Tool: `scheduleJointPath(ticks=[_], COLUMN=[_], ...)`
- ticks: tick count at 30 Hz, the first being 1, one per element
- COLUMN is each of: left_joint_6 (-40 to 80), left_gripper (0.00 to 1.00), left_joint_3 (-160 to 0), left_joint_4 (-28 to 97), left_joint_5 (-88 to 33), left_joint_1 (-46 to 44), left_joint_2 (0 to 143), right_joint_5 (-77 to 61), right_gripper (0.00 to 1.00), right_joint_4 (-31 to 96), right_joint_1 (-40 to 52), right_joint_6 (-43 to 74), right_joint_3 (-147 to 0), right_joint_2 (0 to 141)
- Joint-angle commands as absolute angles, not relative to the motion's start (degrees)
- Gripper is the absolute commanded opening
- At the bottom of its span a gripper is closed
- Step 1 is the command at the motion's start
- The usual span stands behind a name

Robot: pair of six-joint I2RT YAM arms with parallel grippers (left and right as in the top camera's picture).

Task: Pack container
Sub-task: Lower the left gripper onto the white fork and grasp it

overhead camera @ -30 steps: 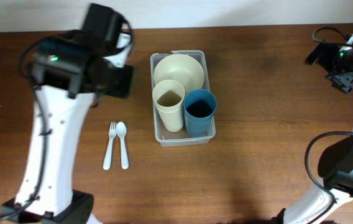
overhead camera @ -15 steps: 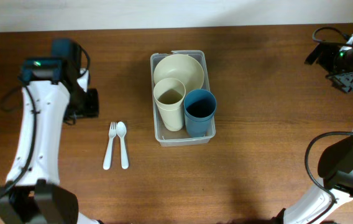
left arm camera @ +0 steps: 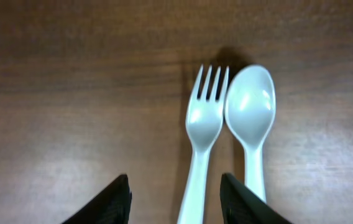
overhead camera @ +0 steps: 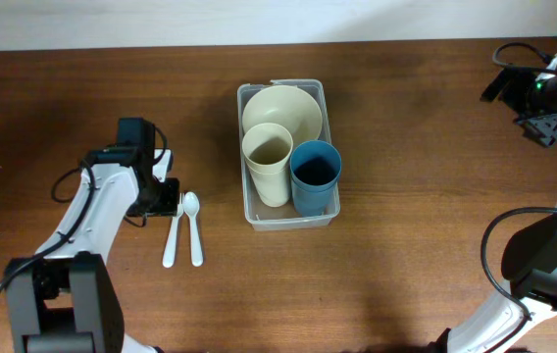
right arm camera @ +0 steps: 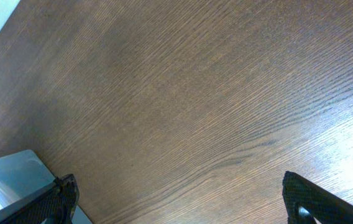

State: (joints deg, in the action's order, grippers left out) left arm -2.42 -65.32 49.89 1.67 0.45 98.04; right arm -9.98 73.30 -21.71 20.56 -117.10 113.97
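Now that the L claw (left arm camera: 175,186) has swung down from upper left, it hangs half-open, empty, over the fork (left arm camera: 204,118) beside the spoon (left arm camera: 250,112), so cutlery prob. goes next into the container (overhead camera: 290,223) at centre; R claw (right arm camera: 176,193) wide open.

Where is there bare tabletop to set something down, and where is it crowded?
Bare table right of the container and between it and the near edge. Crowded: container holds a bowl, cream cup and blue cup; left gripper hovers over the fork and spoon.
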Motion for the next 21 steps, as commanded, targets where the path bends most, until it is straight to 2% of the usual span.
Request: scheduleJointPath(ticks=[1, 4, 7, 14, 18, 21], left_joint_6=[-4.0, -4.0, -4.2, -6.4, -7.0, -7.0], left_gripper=[0.48, 0.47, 0.40, 0.40, 0.45, 0.45], left_joint_3=[-63.3, -62.6, -62.6, -62.6, -62.6, -62.6], left_joint_4=[47.8, 46.9, 46.7, 45.6, 45.4, 45.4], left_joint_5=[0.8, 0.6, 0.4, -0.7, -0.7, -0.7], left_joint_1=[0.5, 0.5, 0.4, -0.2, -0.2, -0.2], left_joint_2=[99.3, 101.4, 103.6, 107.4, 108.9, 110.0], right_joint_5=[-9.5, -9.5, -9.5, -9.5, -9.5, -9.5], right_gripper=[0.99, 0.99, 0.99, 0.99, 0.99, 0.99], right_joint_4=[73.3, 73.3, 73.3, 73.3, 73.3, 73.3], right_joint_1=[-21.8, -21.8, -21.8, -21.8, -21.8, -21.8], right_joint_6=[20.4, 20.4, 20.4, 20.4, 20.4, 20.4], right_joint_3=[-117.2, -117.2, -117.2, -117.2, -117.2, -117.2], right_joint_2=[113.8, 113.8, 113.8, 113.8, 113.8, 113.8])
